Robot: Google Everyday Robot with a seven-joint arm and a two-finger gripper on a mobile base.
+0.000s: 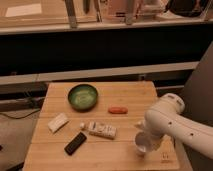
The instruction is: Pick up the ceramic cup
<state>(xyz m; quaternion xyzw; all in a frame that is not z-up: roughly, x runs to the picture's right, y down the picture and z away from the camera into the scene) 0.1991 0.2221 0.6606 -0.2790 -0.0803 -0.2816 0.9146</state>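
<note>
Okay, I'm on the wooden table point(131, 92), taking the green bowl point(82, 96) as my marker. The ceramic cup point(142, 146) is well away from that bowl, off to the right and nearer the camera, close to the table's front edge. The gripper point(141, 138) is right there with it, at the end of the white arm point(167, 119), which comes in from the right, far from the bowl. Gripper and cup overlap from this angle, the gripper still above the cup as far as I can make out. I can't tell how wide the gripper is set, or whether it has hold of the cup.

My read is that the approach isn't done yet. What's left is the way down, a confirmed grasp and the lift, because the cup looks to be down at table level.
</note>
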